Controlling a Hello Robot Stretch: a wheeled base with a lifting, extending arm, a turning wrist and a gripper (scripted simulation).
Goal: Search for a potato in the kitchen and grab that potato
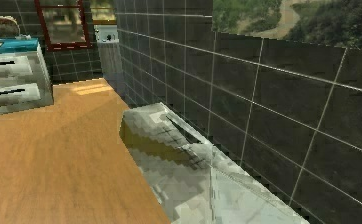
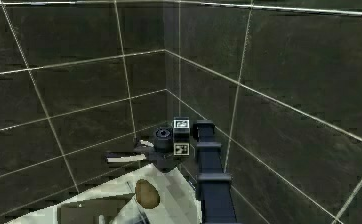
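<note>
- Well, in the forward view the orange wood floor (image 1: 49,150) lies bare across the left and middle. This is the one wide stretch of free ground, and it runs back toward a red-framed panel (image 1: 61,25) on the far wall.
- One pale marbled counter (image 1: 189,160) cuts in from the lower right. Its near edge runs diagonally up to a rounded end near the middle, and its far edge sits tight against the dark tiled wall (image 1: 269,110).
- One white unit with shelves (image 1: 14,80) stands at the left edge, with small blue and orange shapes on top that are too blurred to name.
- In the arm side view two tiled wall faces meet in a corner (image 2: 167,70) just behind the arm, so little room is left beyond it.
- One dark arm (image 2: 214,185) rises from the bottom edge, with two white marked squares (image 2: 181,128) at its far end.
- One gripper (image 2: 124,153) points left with two thin fingers (image 2: 117,156).
- One potato (image 2: 146,192), a brown oval, lies on the pale counter top (image 2: 89,205) just below the gripper's body.
- Whether the fingers grasp anything or are released cannot be told.
</note>
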